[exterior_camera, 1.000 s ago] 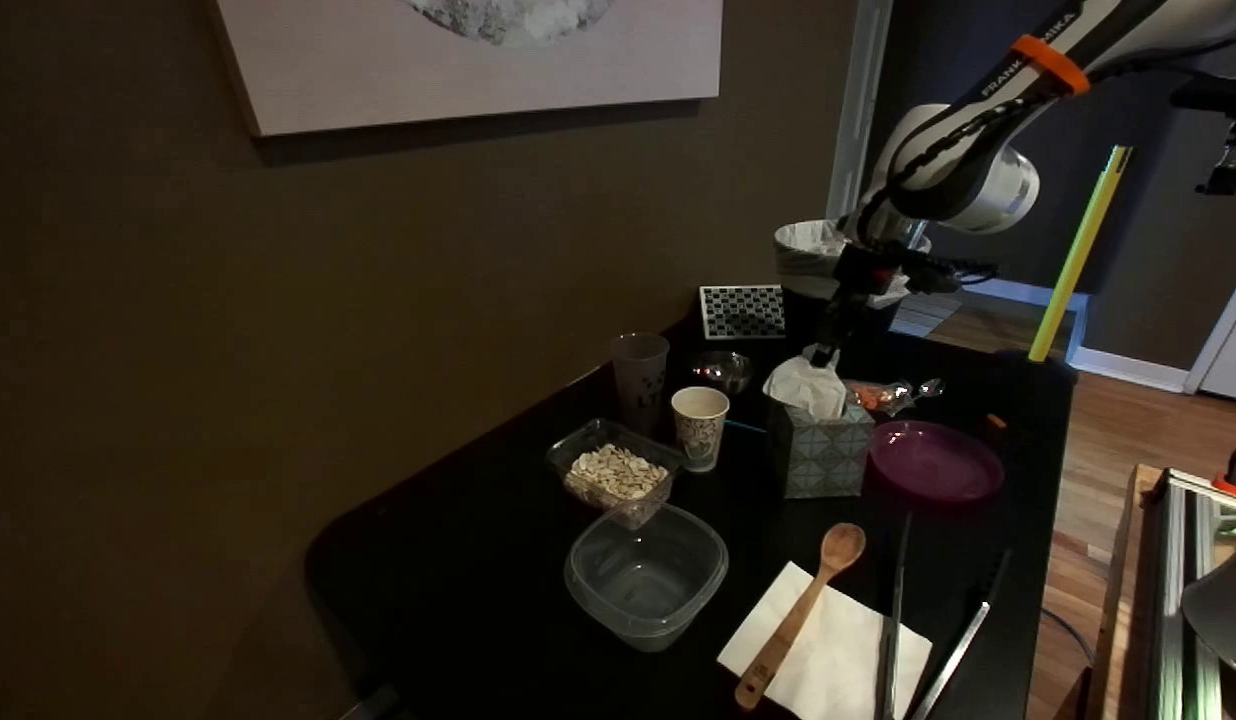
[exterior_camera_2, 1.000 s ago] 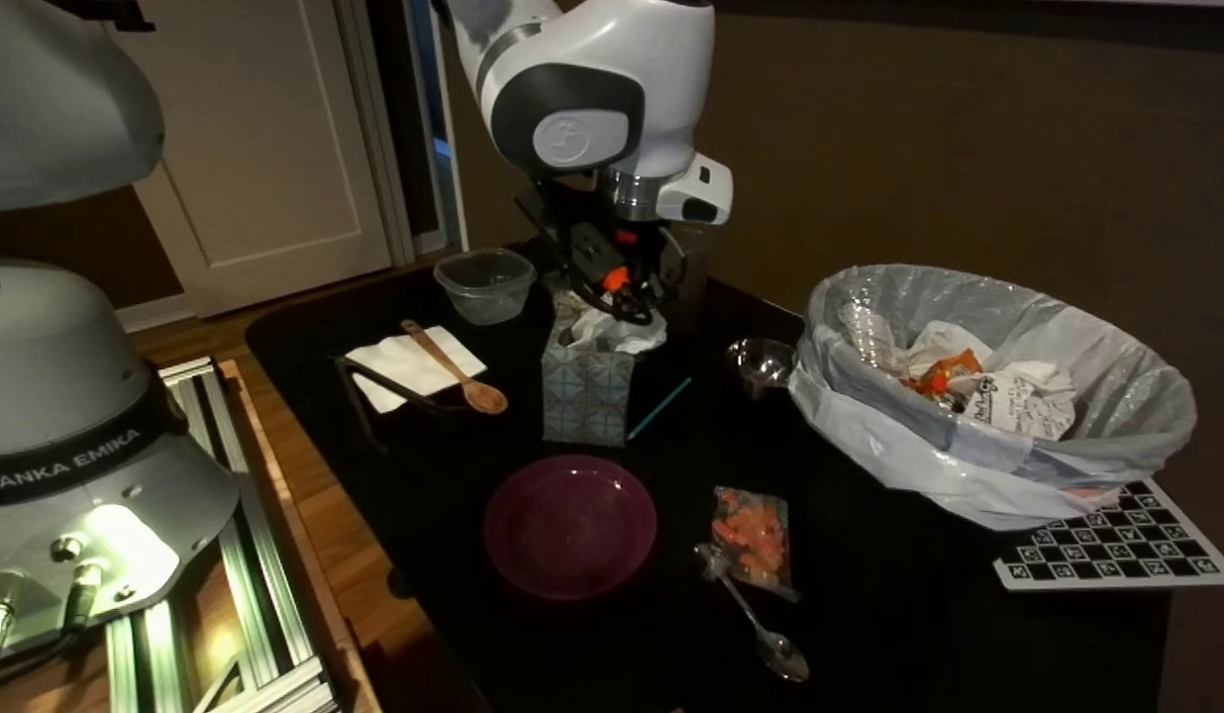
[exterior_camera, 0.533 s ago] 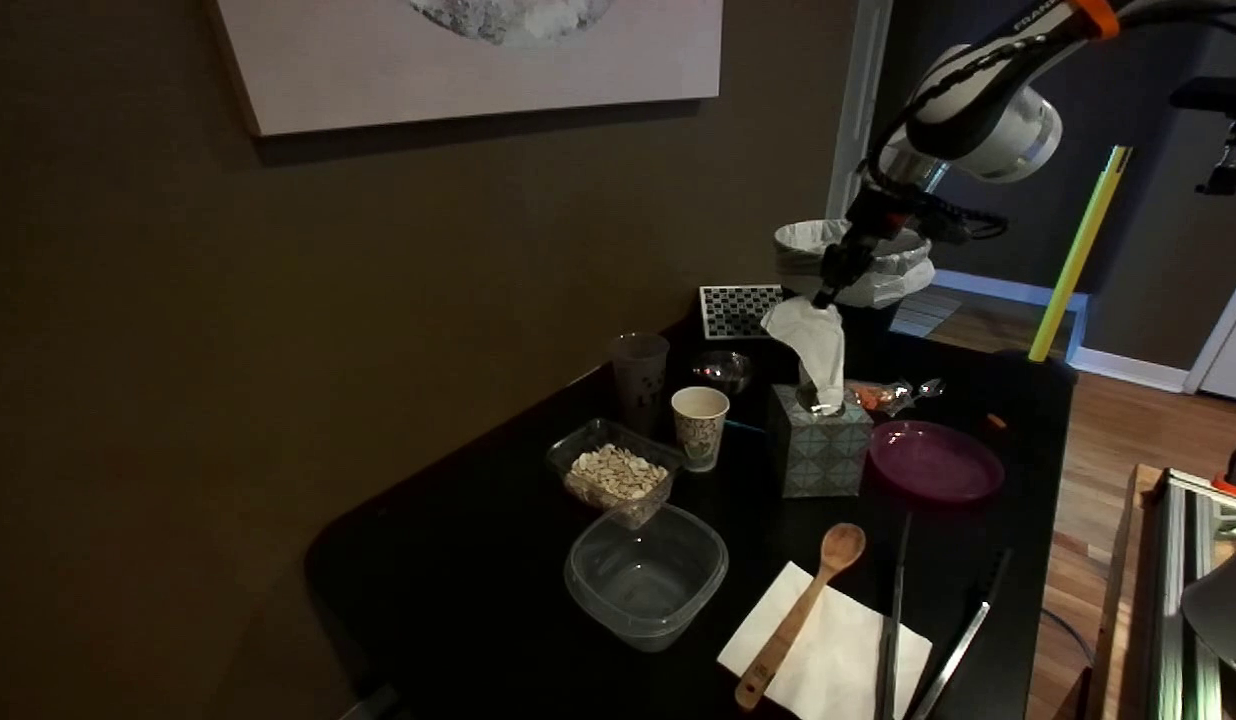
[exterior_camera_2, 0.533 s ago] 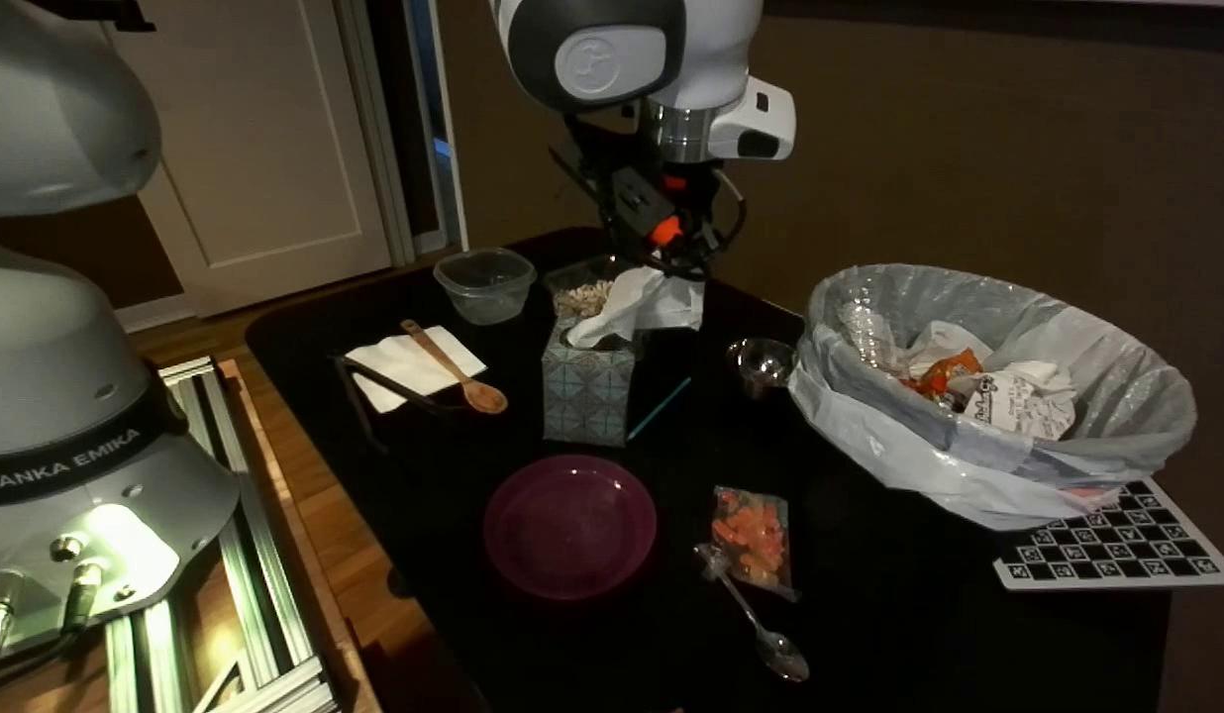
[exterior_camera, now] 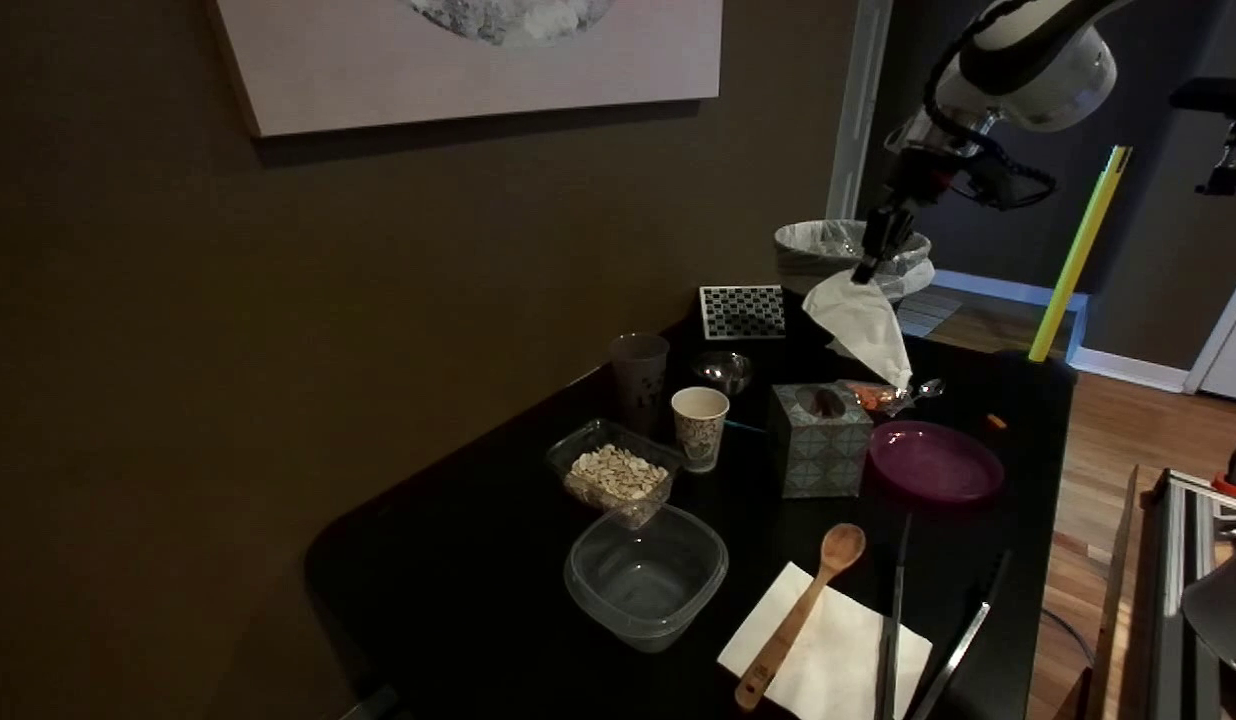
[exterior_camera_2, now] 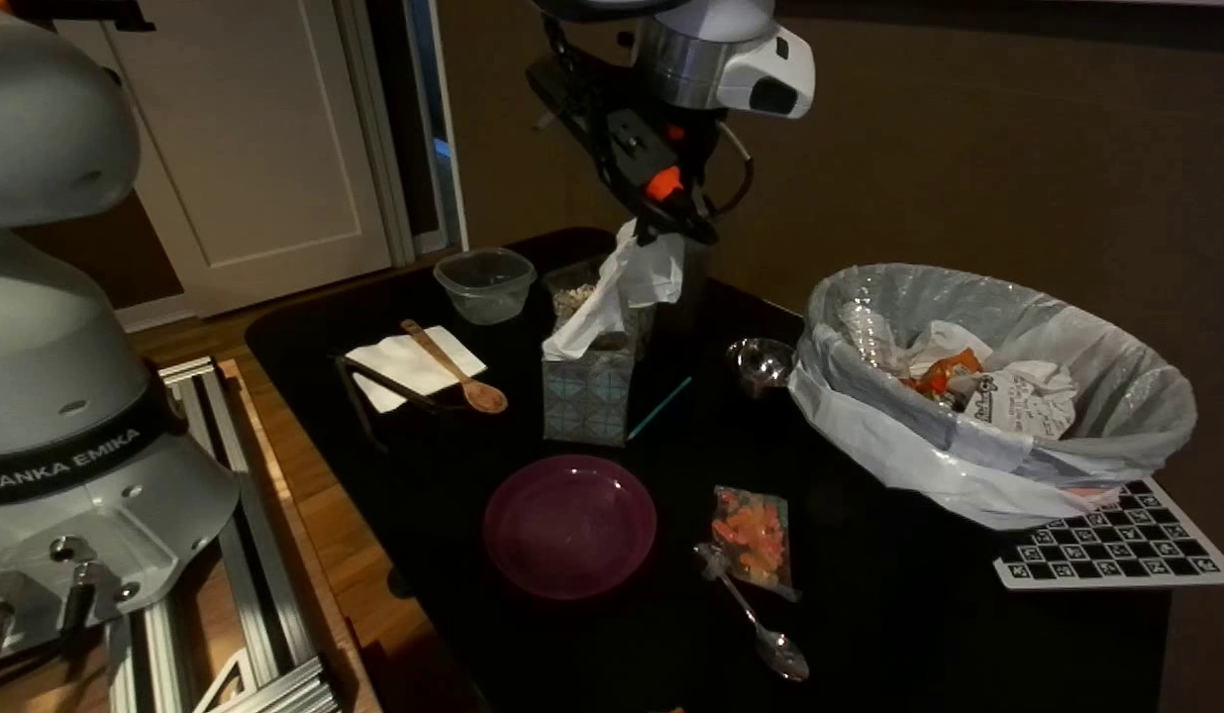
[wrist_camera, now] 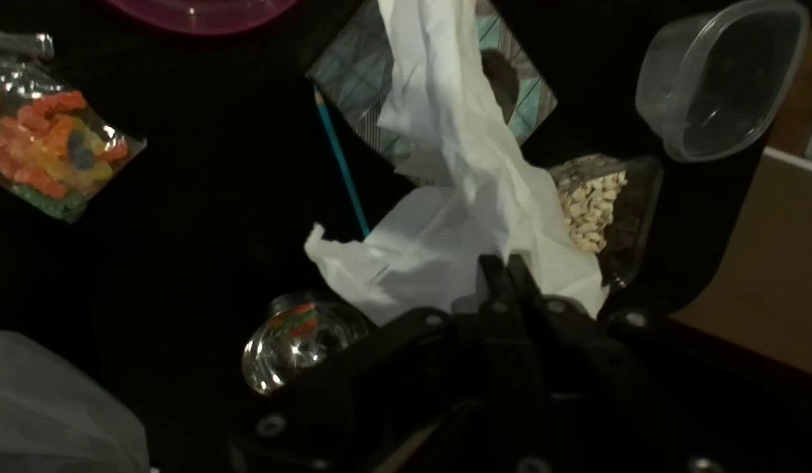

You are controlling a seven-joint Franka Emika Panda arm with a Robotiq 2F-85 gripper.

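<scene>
Wrist view shows the gripper [wrist_camera: 501, 264] pressed together on the tissue [wrist_camera: 491, 203], pinching it near its upper end. Compared with a second ago, the arm [exterior_camera: 1038, 90] stands higher, and the tissue, then bunched at the mouth of the box [exterior_camera: 823, 455], now hangs in the air above the table [exterior_camera: 478, 570], clear of the box, whose dark opening shows in an exterior view. The plate [exterior_camera: 936, 462], wooden spoon [exterior_camera: 803, 612] and oats [exterior_camera: 616, 472] lie where they did. FRANKA EMIKA reads in pale capitals around the base [exterior_camera_2: 97, 386] in an exterior view. Inside the bin [exterior_camera_2: 899, 431], a receipt [exterior_camera_2: 1023, 401] carries print too small to read, and the dark letters on the tall cup [exterior_camera: 640, 385] are too dim to make out. The tissue is white, thin and creased; its top flares into a crumpled fan around the grip, while the rest narrows into soft lengthwise folds, slanting down to a tip that crosses before the candy [exterior_camera: 871, 399] in an exterior view.
</scene>
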